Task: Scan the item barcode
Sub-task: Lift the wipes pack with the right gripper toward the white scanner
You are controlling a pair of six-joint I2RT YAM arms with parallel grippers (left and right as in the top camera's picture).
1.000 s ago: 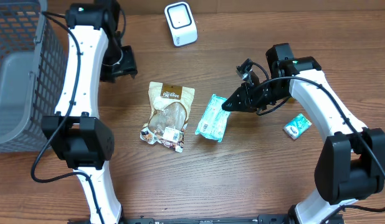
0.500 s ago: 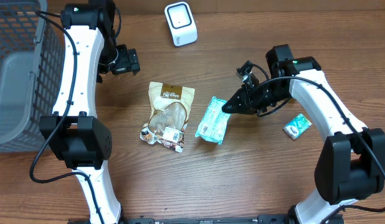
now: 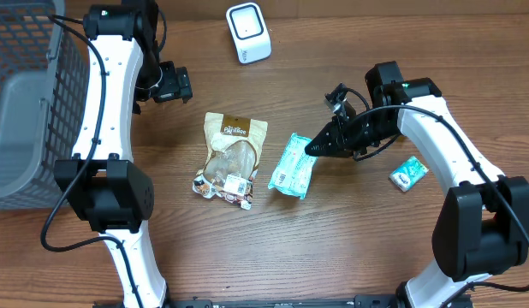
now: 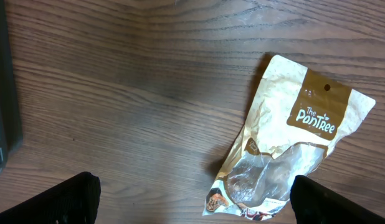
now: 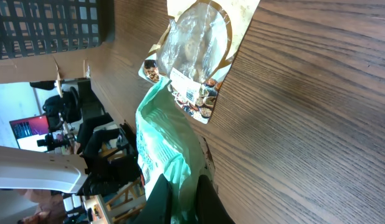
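A teal packet [image 3: 293, 162] hangs above the table, and my right gripper [image 3: 312, 145] is shut on its right edge. In the right wrist view the packet [image 5: 160, 140] is pinched between the dark fingers [image 5: 160, 200] of that gripper [image 5: 186, 200]. A white barcode scanner [image 3: 248, 32] stands at the back of the table. My left gripper [image 3: 171, 83] hovers open and holds nothing, up and to the left of a tan snack pouch [image 3: 230, 158]. In the left wrist view, the pouch [image 4: 292, 143] lies near the right finger [image 4: 342, 200] of the open gripper [image 4: 192, 205].
A grey mesh basket [image 3: 25, 103] fills the left side; its edge [image 4: 2, 93] shows in the left wrist view. A small teal box [image 3: 408, 174] lies right of my right gripper. The tan pouch [image 5: 192, 43] sits just left of the teal packet.
My left gripper opened fully and shifted slightly left at the start of the second, then held still. The right gripper stays shut on the teal packet, barely moved.
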